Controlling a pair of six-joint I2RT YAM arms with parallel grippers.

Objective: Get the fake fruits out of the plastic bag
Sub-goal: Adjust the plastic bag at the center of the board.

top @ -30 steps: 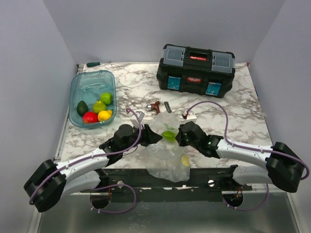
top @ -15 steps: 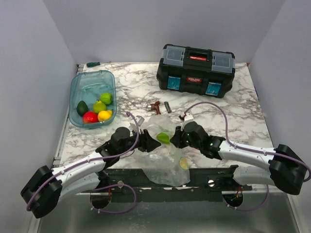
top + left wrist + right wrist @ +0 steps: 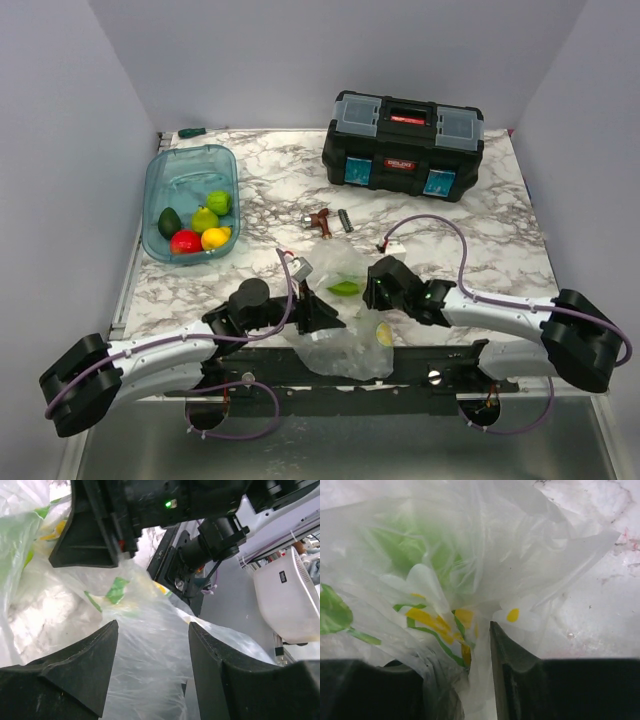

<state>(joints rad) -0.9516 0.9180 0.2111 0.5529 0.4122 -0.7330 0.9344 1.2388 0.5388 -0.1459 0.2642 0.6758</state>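
The clear plastic bag [image 3: 345, 320], printed with green leaves and yellow flowers, is bunched up between my two grippers near the table's front edge. My left gripper [image 3: 323, 316] is open, and bag film lies between its spread fingers [image 3: 152, 626]. My right gripper [image 3: 370, 290] is closing on a gathered fold of the plastic bag [image 3: 470, 650]. A blurred green mass [image 3: 415, 550] shows through the film; I cannot tell whether it is a fruit or print. Fake fruits lie in the teal tub [image 3: 190, 158]: dark green [image 3: 169, 221], red [image 3: 185, 241], yellow [image 3: 215, 238] and lime-green [image 3: 219, 202].
A black toolbox [image 3: 405, 145] stands at the back right. Small brown and black hardware bits [image 3: 320, 218] lie mid-table. A green-handled tool [image 3: 190, 131] lies at the back left edge. The bag overhangs the front edge above the dark rail [image 3: 440, 355].
Both grippers have moved toward the front edge and closer to the bag. The bag still lies between them.
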